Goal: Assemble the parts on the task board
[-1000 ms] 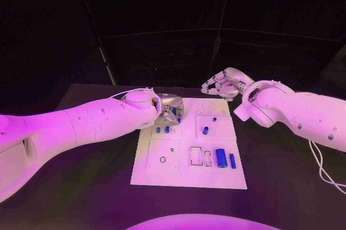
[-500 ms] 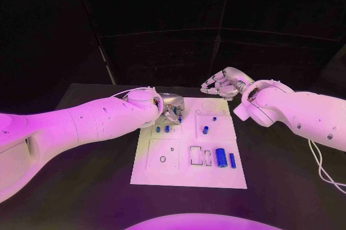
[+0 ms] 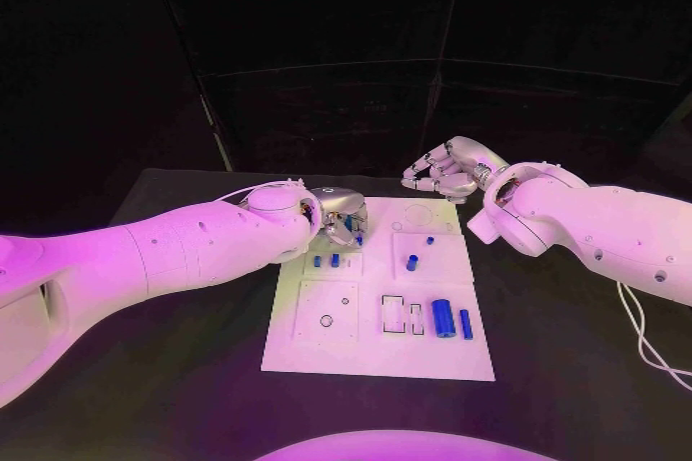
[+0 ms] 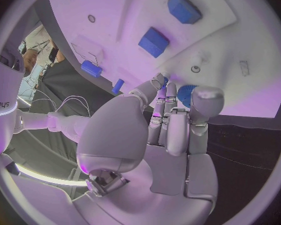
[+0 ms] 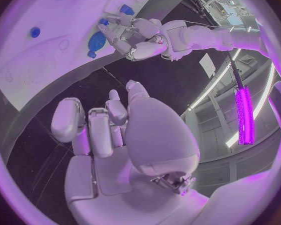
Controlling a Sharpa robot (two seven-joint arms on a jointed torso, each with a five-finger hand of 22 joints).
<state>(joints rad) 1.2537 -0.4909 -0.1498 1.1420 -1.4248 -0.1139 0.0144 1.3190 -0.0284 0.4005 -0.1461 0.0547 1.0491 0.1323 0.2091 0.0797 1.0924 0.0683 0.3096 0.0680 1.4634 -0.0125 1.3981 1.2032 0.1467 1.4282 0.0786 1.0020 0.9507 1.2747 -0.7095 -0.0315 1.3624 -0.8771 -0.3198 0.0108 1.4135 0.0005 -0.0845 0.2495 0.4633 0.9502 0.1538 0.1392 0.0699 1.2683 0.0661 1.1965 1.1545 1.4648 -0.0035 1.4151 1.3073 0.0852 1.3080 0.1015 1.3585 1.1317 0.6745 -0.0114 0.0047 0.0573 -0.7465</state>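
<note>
A round blue part (image 4: 185,94) is pinched by the left hand (image 3: 340,221) over the task board (image 3: 378,361) – the right hand (image 3: 450,171) is curled, empty; "sharpa" is read on the wrist.

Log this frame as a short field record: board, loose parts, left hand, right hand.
board: white task board lying flat in the middle of the black table
parts: large blue cylinder and slim blue pin lie near the board's right edge
left hand: left hand over the board's far left corner, fingers around a round blue part
right hand: right hand raised beyond the board's far edge, fingers curled, holding nothing
</note>
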